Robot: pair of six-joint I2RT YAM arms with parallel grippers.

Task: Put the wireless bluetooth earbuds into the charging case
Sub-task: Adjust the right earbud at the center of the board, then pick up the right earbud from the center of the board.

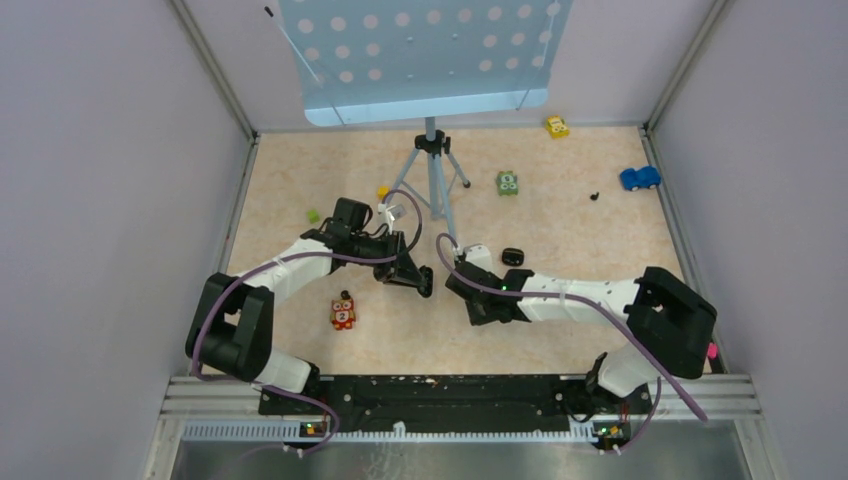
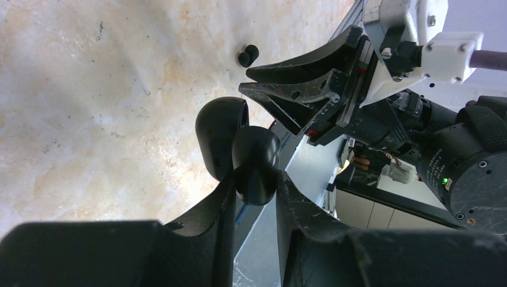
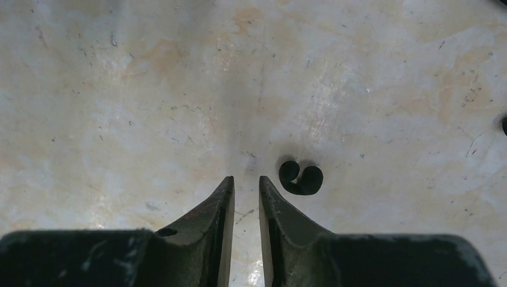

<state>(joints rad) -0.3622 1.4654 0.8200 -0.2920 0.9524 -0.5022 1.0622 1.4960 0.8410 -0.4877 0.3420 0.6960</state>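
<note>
The charging case is clamped between the fingers of the left gripper, its lid swung open, just in front of the tripod. The right gripper is held low over the table, in front and right of the tripod, its fingers slightly parted and empty. One earbud is laid just beside them; a second earbud is seen well right of the tripod.
</note>
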